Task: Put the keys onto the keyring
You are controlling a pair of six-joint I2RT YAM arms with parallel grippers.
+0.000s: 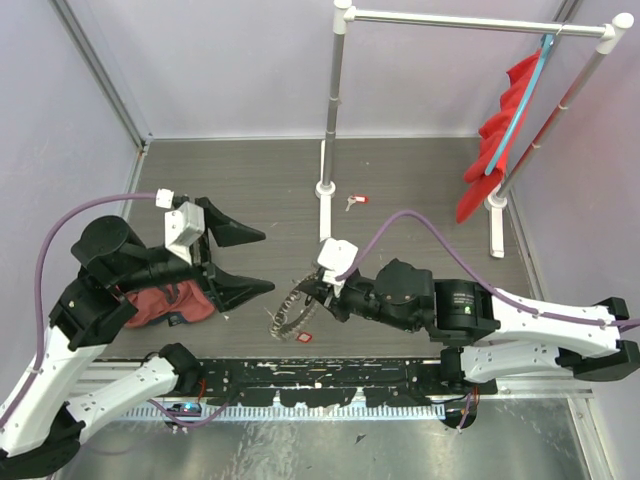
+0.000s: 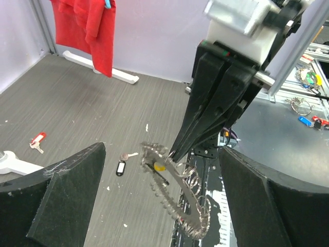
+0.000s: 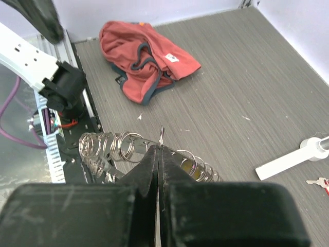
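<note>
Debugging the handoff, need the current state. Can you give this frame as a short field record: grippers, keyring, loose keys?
keyring: tilted, pinched at its edge
right gripper: shut on keyring
left gripper: open, empty, facing keyring
red-tagged key: loose, by rack base
black-tagged key: loose, lying beside keyring

The left arm (image 1: 110,270) hides part of the red cloth (image 1: 165,302). The right fingers (image 3: 146,172) cover the middle of the keyring (image 3: 108,146). The key (image 1: 352,202) by the pole (image 1: 331,120) is too small to see well.
</note>
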